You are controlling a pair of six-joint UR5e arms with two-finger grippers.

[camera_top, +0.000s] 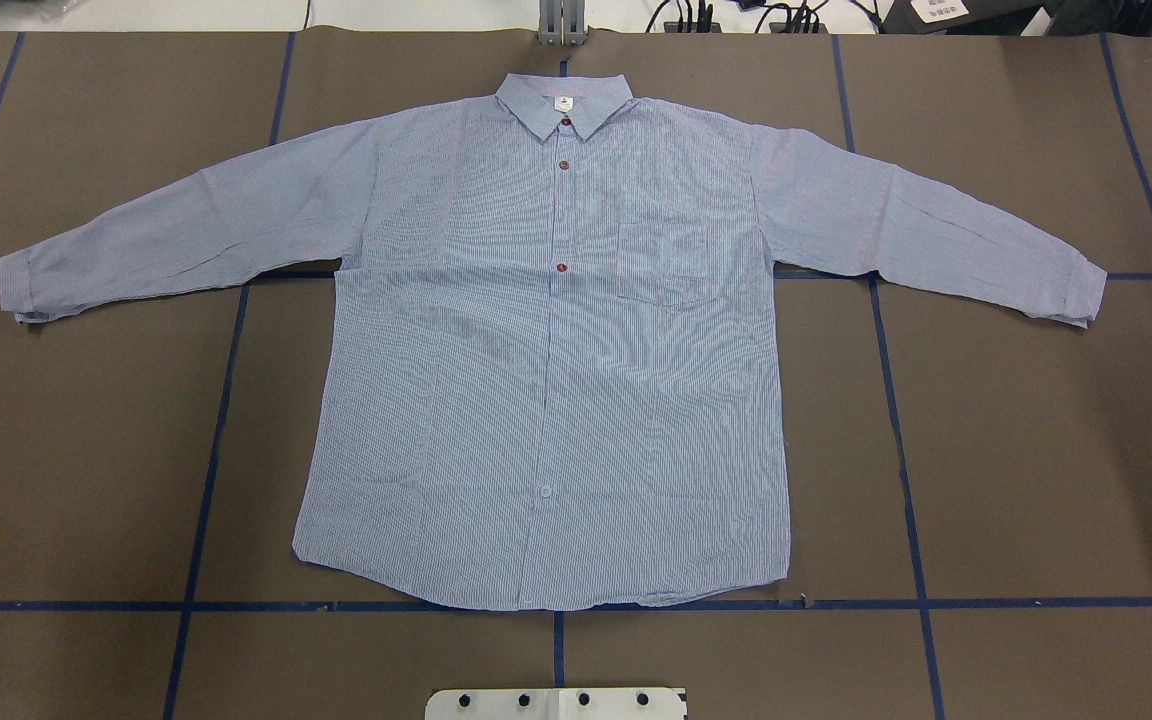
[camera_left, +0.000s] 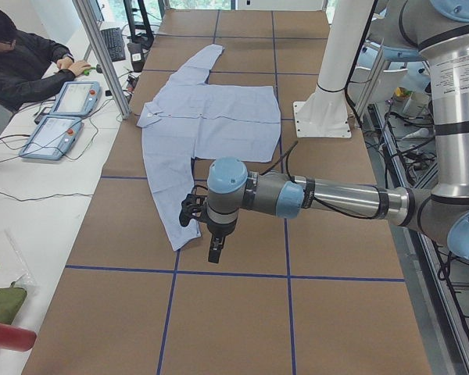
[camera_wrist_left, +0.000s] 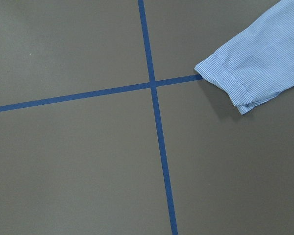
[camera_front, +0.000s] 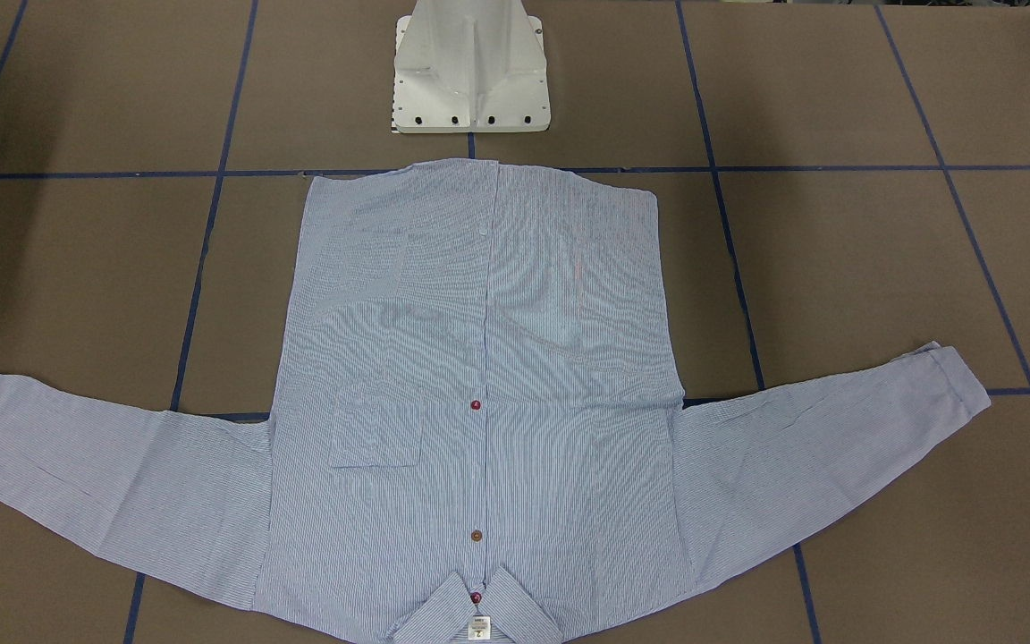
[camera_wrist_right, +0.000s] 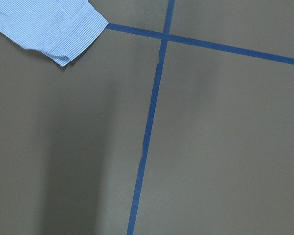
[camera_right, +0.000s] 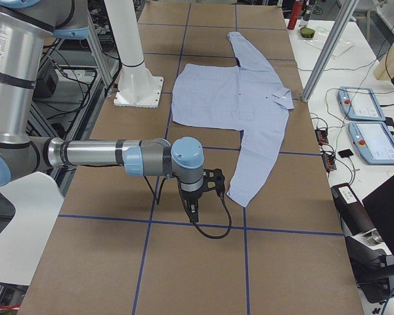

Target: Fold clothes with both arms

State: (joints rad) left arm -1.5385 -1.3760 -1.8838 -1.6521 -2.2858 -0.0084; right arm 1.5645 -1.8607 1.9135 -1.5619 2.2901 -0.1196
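On the table the shirt lies flat, unfolded; left gripper and right gripper hover beyond its cuffs (finger spread: cannot tell); next, I judge, grasping the sleeves.

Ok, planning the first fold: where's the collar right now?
In the overhead view the collar lies centred at the far edge of the table, opposite the white pedestal base.

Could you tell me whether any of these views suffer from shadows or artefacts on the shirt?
Overhead exterior and exterior front-facing: wavy moiré banding runs across the shirt from its fine stripes; focus is otherwise sharp. Right wrist-mounted: a broad soft shadow darkens the table on the picture's left, below the cuff. Left wrist-mounted: even light, stripes crisp.
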